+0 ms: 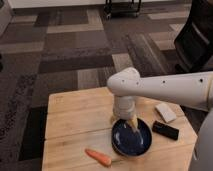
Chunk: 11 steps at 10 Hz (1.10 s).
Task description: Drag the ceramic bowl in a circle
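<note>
The ceramic bowl (132,140) is dark navy, round and shallow, and sits on the wooden table (70,120) at the front right of centre. My gripper (123,121) hangs from the white arm (160,90), which reaches in from the right, and is at the bowl's far-left rim. Its fingers stand apart. One yellowish fingertip (134,124) is over the bowl's inside. The other is just outside the rim on the left. The small white cup is hidden behind the arm.
An orange carrot (98,157) lies near the table's front edge, left of the bowl. A white block (165,112) and a black flat object (165,130) lie to the right of the bowl. Patterned carpet surrounds the table.
</note>
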{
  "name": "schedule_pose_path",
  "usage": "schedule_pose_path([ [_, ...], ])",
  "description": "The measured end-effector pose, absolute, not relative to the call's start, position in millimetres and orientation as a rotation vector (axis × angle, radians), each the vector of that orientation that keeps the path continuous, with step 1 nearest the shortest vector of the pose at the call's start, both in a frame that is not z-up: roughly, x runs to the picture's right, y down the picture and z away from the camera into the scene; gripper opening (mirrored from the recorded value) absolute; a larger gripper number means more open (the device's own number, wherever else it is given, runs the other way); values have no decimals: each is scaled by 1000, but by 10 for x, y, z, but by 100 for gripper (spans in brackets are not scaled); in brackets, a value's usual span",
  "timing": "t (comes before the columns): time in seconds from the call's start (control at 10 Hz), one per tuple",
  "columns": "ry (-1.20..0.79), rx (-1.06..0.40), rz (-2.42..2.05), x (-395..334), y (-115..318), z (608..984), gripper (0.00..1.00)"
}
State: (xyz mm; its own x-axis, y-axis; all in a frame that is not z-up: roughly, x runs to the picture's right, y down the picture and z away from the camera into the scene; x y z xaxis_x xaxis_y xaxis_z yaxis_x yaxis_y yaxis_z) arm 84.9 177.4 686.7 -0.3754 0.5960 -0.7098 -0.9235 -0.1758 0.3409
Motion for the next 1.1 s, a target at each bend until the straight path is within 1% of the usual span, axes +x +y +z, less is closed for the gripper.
schedule_pose_path([
  [0.7,917,-517,1751,818,1778,6892,65],
  [0.9,903,-505,1731,745,1695,7024,65],
  [1.1,860,-483,1765,750,1480,7200,65],
])
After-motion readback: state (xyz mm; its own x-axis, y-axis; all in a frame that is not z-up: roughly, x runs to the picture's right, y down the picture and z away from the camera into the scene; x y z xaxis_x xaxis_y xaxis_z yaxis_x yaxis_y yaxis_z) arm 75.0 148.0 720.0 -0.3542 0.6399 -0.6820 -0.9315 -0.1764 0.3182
